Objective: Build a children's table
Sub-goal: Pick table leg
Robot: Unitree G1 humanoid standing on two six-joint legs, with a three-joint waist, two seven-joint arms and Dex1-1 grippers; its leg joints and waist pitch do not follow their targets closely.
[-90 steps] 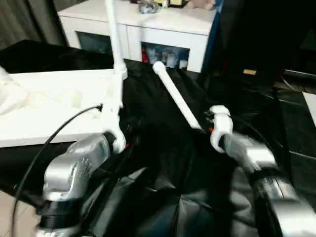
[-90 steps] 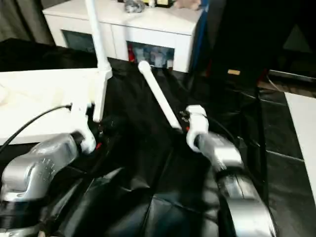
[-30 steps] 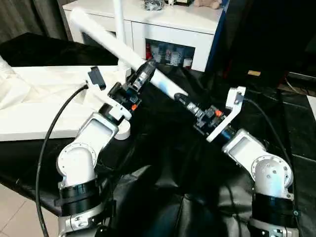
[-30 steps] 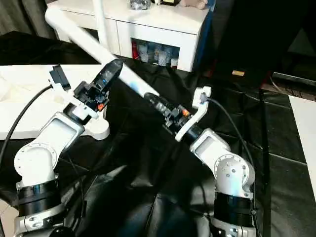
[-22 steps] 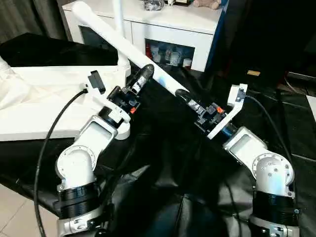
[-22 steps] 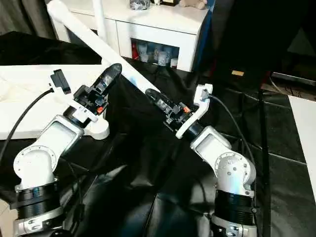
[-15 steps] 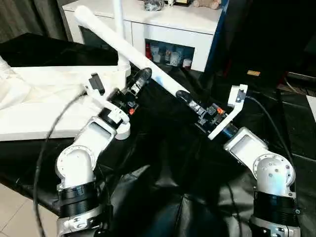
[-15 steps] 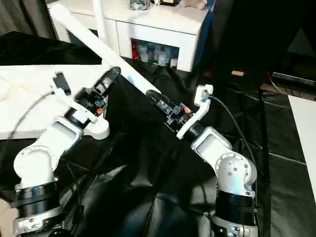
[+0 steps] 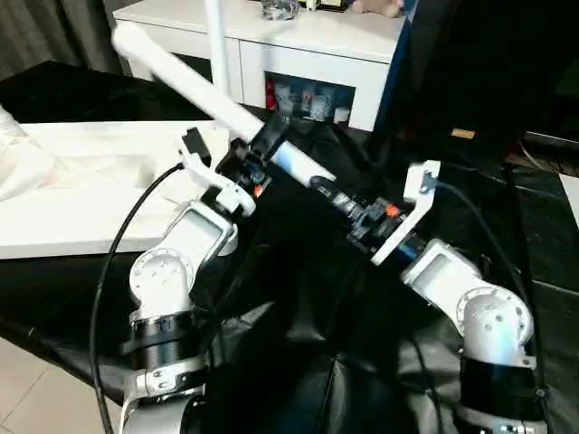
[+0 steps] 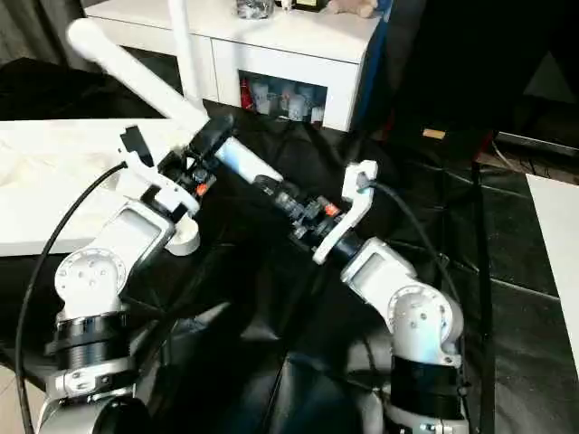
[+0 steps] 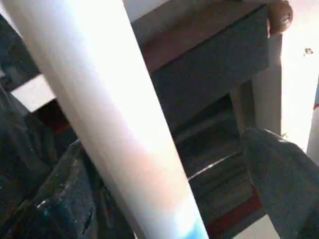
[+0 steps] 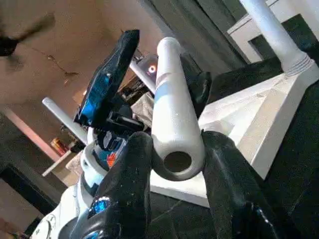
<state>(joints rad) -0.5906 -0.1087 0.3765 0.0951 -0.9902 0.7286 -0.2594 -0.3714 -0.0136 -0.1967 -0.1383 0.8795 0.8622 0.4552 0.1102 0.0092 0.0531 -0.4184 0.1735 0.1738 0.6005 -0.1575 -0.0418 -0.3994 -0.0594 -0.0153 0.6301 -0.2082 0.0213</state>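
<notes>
Leg [image 12: 172,107] betw right gripper [image 12: 174,164] fingers; left gripper [image 10: 215,136] straddles it

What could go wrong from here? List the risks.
1. The right gripper pinches the loose leg only at its very end, so the long leg, angled up and away, could lever out of the grip.
2. The left gripper stands open around the leg's middle; closing off-centre could knock the leg sideways.
3. The leg's raised far end swings near the upright leg already on the table top and the white cabinet; a careless turn could strike them.
</notes>
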